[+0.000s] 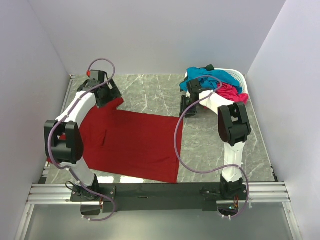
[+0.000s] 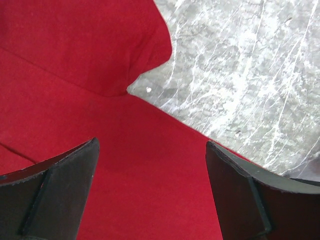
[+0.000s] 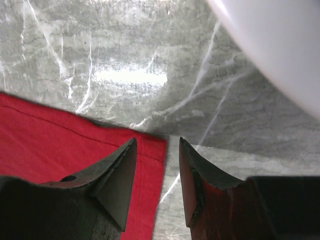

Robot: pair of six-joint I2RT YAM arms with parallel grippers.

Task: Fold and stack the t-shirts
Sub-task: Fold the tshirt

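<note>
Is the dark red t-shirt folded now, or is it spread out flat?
Spread out. The dark red t-shirt lies flat on the table, one sleeve extended, no large part doubled over.

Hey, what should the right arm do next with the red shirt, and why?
Probably lower the right gripper and close on the far corner of the red shirt: the open fingers straddle that corner, and the shirt lies flat, unfolded.

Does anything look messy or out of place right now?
The teal-blue shirt and hot pink shirt are heaped, spilling over the rim of the white basket at far right. The dark red shirt lies flat.
</note>
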